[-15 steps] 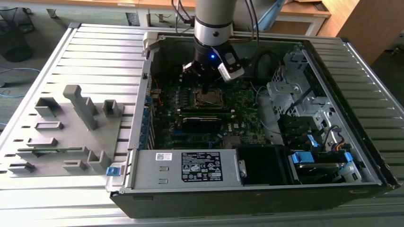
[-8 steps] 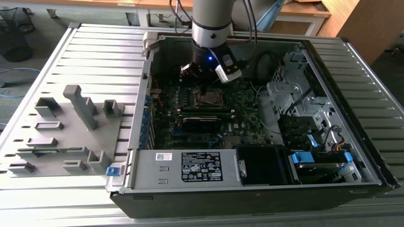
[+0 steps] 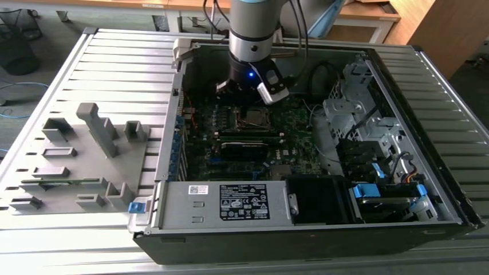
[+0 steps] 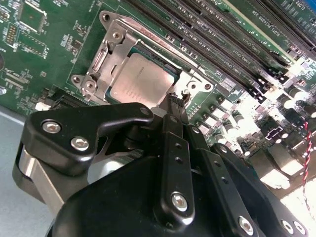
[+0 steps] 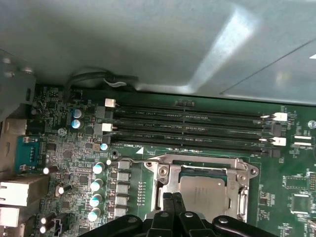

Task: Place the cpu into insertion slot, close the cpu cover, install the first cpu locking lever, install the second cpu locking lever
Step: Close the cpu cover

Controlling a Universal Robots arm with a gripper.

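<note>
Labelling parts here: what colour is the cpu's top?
The cpu is dull silver-grey, best in the second wrist view.

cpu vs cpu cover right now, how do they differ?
Shape: the cpu is a solid flat square; the cpu cover is a frame with a large open centre.
Position: the cpu sits inside that opening; the cpu cover rings it.
Finish: the cpu top is dull and plain; the cpu cover is brighter, with cut-outs.
Shared: both are silver-grey metal and appear to lie flat on the green board.
</note>
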